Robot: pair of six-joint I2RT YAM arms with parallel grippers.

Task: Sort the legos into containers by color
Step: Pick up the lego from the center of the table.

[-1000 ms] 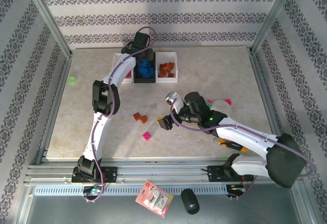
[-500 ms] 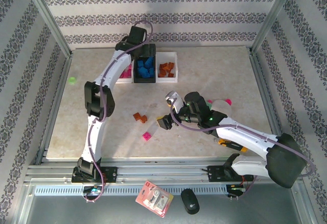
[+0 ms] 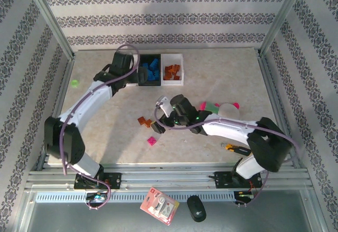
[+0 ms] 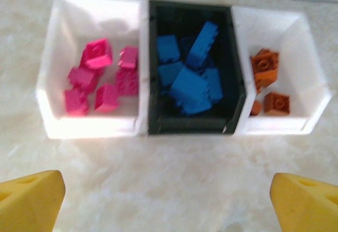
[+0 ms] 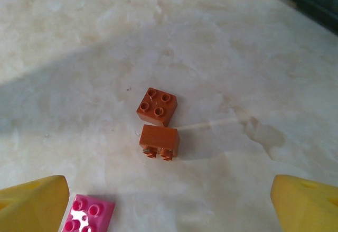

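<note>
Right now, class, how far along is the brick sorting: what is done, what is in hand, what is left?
Done: pink bricks lie in the left white bin, blue bricks in the black bin, orange bricks in the right white bin. In hand: nothing; the left fingers and right fingers are open, the right ones above two loose orange bricks. Left: those two and one loose pink brick on the table.

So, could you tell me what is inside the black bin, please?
The black bin holds a heap of blue legos, piled on one another. They cover most of its floor, so whatever lies beneath them cannot be seen.
</note>
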